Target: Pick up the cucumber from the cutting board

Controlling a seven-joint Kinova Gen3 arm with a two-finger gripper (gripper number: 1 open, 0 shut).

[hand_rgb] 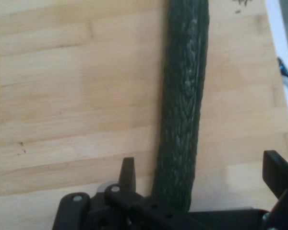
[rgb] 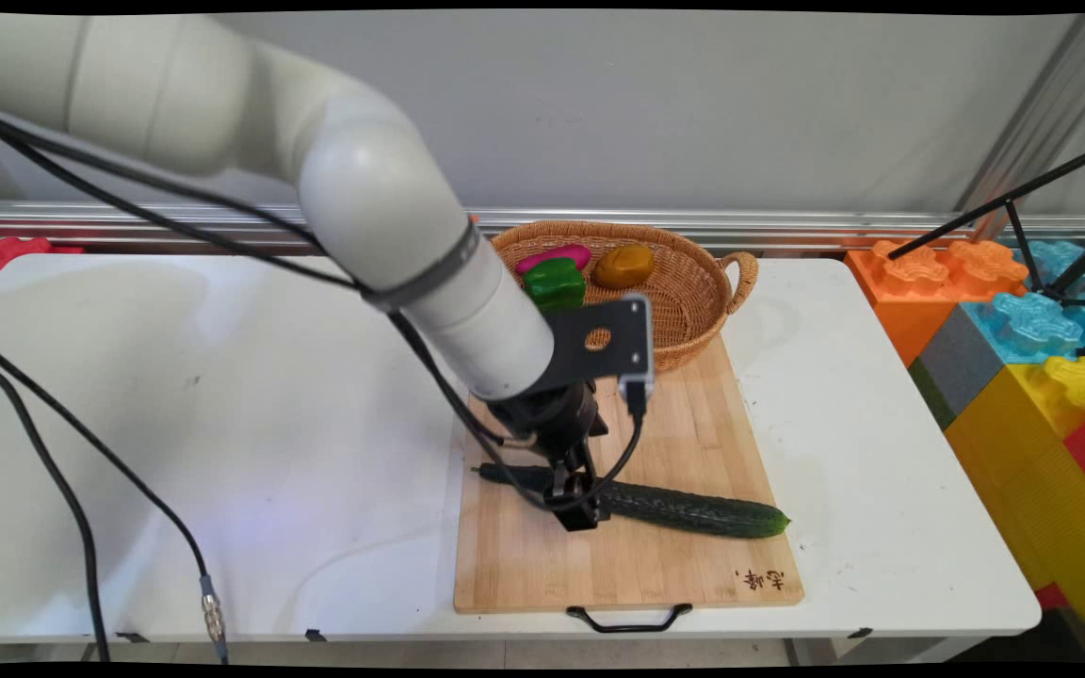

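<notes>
Fingers (hand_rgb: 128,173) of the gripper (hand_rgb: 201,175) stand spread, one on each side of the cucumber (hand_rgb: 182,110), and they do not touch it. In the main view we see the gripper (rgb: 578,504) low over the cucumber (rgb: 684,508), left of its middle. Its long axis runs left to right across the wooden cutting board (rgb: 618,556), the right end slightly nearer us. It is dark green, slender and bumpy. Behind the board stands a wicker basket (rgb: 693,301) holding a green, a pink and a brown thing.

Basket (rgb: 693,282) of toy food, perhaps; blocks (rgb: 1023,348).
</notes>
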